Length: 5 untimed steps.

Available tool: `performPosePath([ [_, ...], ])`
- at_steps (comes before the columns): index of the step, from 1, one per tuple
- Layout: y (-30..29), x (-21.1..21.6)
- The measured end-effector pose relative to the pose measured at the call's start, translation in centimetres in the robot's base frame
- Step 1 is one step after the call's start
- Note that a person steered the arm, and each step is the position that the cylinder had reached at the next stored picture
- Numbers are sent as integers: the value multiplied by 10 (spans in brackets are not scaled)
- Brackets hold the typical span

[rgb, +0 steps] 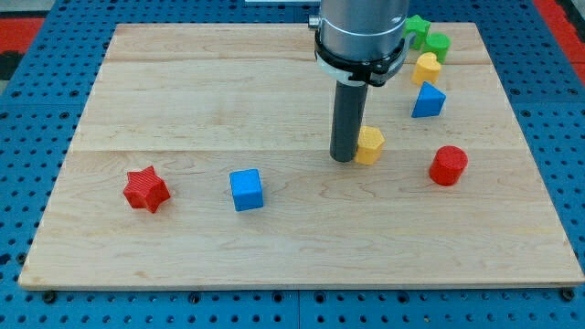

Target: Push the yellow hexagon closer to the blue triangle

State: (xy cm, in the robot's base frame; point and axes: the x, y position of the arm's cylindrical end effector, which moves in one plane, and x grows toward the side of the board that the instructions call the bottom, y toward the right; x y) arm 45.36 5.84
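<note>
The yellow hexagon (370, 144) lies right of the board's middle. The blue triangle (428, 100) lies up and to the right of it, a short gap away. My tip (344, 157) is at the lower end of the dark rod, right against the hexagon's left side. The rod hangs from the silver arm at the view's top.
A yellow block (426, 68) sits just above the blue triangle. Two green blocks (437, 44) (417, 28) lie at the top right. A red cylinder (448, 165) is right of the hexagon. A blue cube (246, 190) and a red star (146, 189) lie at lower left on the wooden board (183, 91).
</note>
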Motion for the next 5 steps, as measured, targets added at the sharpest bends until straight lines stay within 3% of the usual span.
performPosePath([
  [5, 35, -15],
])
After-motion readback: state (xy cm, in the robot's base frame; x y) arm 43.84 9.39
